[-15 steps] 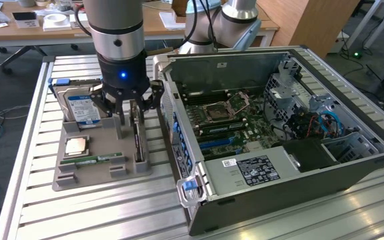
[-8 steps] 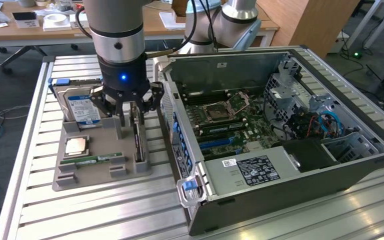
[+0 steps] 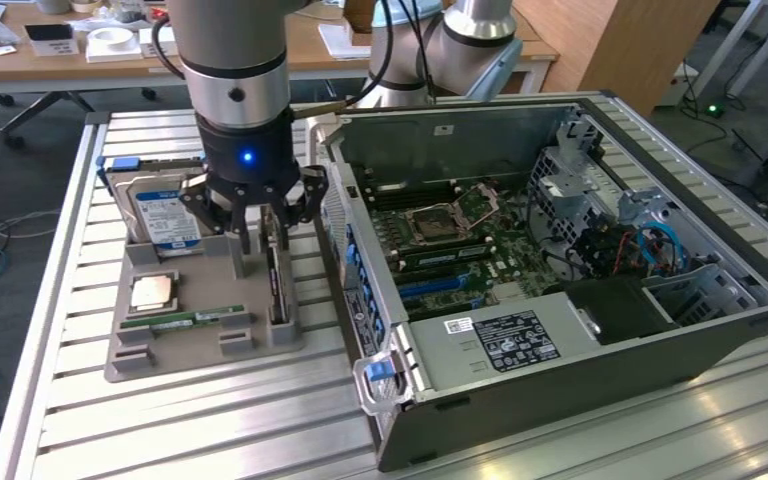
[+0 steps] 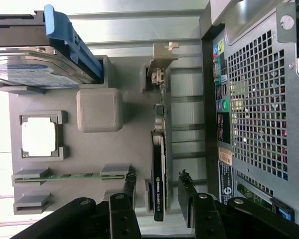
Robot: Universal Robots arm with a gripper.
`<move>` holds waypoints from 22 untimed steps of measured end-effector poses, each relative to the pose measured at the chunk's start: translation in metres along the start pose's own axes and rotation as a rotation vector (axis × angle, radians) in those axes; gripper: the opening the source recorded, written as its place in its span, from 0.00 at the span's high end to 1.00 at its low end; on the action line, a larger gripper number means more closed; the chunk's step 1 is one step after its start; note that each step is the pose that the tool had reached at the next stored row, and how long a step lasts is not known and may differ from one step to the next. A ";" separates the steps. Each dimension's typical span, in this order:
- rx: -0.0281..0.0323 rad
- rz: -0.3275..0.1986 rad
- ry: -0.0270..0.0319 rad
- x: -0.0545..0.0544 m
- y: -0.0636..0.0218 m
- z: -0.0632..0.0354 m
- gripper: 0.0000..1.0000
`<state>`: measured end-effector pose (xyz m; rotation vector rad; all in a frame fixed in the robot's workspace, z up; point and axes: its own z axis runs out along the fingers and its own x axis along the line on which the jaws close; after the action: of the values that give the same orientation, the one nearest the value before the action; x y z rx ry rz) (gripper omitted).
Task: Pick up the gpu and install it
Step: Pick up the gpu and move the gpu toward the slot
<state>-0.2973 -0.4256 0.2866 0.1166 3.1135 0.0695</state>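
The gpu stands on its edge in a slot of the grey parts tray, on the side nearest the computer case. In the wrist view it is a thin dark card with a silver bracket at its far end. My gripper hangs directly over it, lowered so the black fingers sit on either side of the card's near end. The jaws are open, with a visible gap between each finger and the card. My gripper holds nothing.
The tray also carries a hard drive with a blue label, a square processor and a green memory stick. The open computer case lies close beside the tray on the exterior view's right, motherboard exposed. A slatted metal table is underneath.
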 end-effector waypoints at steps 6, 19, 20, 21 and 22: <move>0.0001 0.000 0.0001 0.000 -0.0002 0.0050 0.53; 0.0000 0.000 0.0002 -0.002 -0.0001 0.0077 0.53; 0.0001 0.000 0.0002 -0.002 -0.0001 0.0077 0.53; 0.0001 0.000 0.0002 -0.002 -0.0001 0.0077 0.53; 0.0000 0.000 0.0001 -0.002 -0.0001 0.0077 0.53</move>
<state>-0.2948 -0.4255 0.2789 0.1166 3.1137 0.0695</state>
